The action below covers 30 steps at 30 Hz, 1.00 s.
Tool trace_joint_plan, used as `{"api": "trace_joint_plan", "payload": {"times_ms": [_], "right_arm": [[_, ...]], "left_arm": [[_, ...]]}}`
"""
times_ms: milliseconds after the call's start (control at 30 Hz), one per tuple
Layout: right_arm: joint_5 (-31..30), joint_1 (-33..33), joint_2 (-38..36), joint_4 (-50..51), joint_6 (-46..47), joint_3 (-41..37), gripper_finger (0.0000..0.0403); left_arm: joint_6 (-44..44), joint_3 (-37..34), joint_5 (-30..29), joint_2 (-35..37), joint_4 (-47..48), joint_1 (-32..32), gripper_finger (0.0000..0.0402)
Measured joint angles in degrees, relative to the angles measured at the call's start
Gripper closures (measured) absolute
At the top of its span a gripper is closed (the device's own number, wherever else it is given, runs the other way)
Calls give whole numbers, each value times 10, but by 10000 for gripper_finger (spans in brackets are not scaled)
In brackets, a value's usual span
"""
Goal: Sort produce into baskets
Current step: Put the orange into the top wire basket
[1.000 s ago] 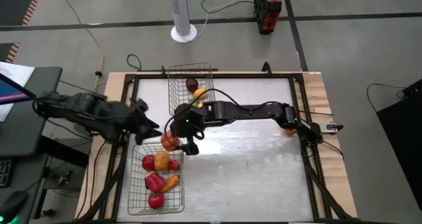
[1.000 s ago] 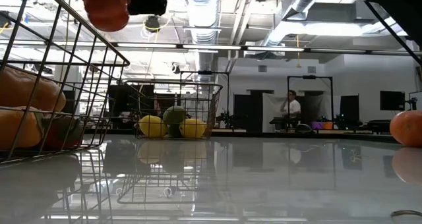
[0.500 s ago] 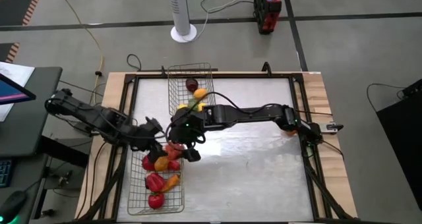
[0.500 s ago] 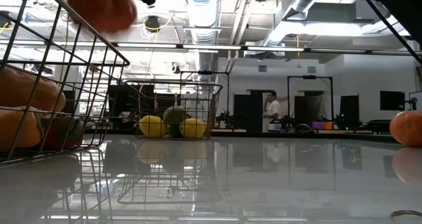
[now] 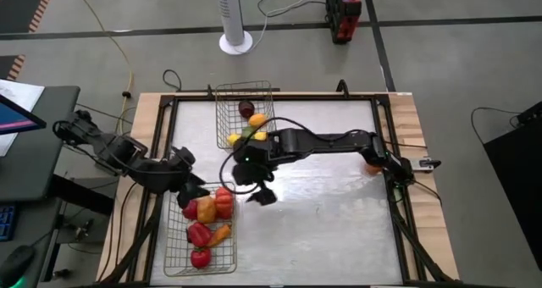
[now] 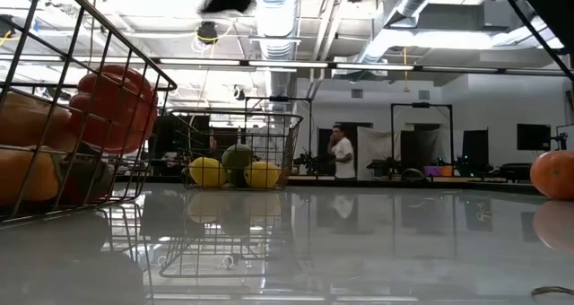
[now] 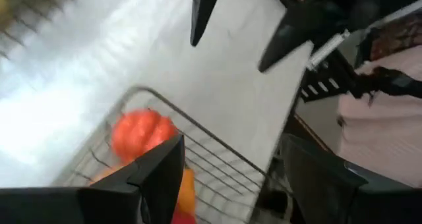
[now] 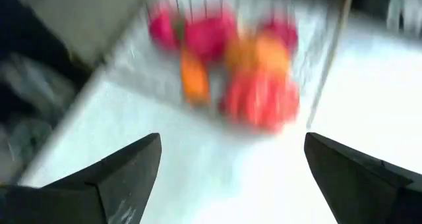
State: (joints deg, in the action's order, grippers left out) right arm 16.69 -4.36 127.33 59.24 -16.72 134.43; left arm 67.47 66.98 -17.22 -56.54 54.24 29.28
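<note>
A tall white fan (image 5: pixel 235 17) stands on the grey floor (image 5: pixel 474 76) past the far edge of the surface (image 5: pixel 339 229). Near it sits a red and black box (image 5: pixel 343 10), maybe a battery or a tool case. A yellow cable (image 5: pixel 110 38) and white cables (image 5: pixel 284 2) lie on the floor. Far back in the room, a person (image 6: pixel 340 152) in a white top stands under long ceiling lights (image 6: pixel 269 4).

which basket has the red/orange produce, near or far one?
The near basket, by the left arm: red peppers and a carrot. The far basket holds yellow, green and one dark maroon piece.
</note>
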Motion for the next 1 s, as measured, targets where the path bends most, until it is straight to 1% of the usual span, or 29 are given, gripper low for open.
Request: {"api": "trace_joint_plan", "payload": {"times_ms": [67, 133, 233, 300, 367, 433, 500, 567, 767, 900, 1000], "right_arm": [[-25, 2, 1, 89, -8, 0, 3], [-29, 8, 5, 172, 0, -9, 7], [-32, 21, 2, 243, 19, -43, 17], [-39, 32, -5, 274, 34, -76, 24], [-42, 42, -20, 277, 54, -119, 29], [-60, 49, -46, 266, 71, -170, 33], [-78, 55, -79, 248, 82, -229, 34], [-94, 62, -117, 218, 98, -299, 35], [-126, 80, -247, 130, 150, -517, 35], [-185, 88, -313, 123, 167, -637, 35], [-210, 101, -357, 130, 182, -713, 34]], "left_arm": [[-16, 0, -18, 3, 4, 0, 163], [-32, 0, -38, 4, 2, -3, 163], [-74, 0, -63, 4, 3, -12, 163], [-101, 0, -67, 4, 3, -22, 163], [-119, 0, -59, 4, 2, -33, 163], [-131, 0, -37, 7, 3, -43, 163], [-141, 0, -22, 13, 3, -49, 163], [-145, 0, -21, 19, 3, -51, 163], [-146, 0, -63, 43, 2, -52, 163], [-155, 0, -100, 50, 1, -55, 163], [-174, 0, -103, 49, -16, -64, 163]]}}
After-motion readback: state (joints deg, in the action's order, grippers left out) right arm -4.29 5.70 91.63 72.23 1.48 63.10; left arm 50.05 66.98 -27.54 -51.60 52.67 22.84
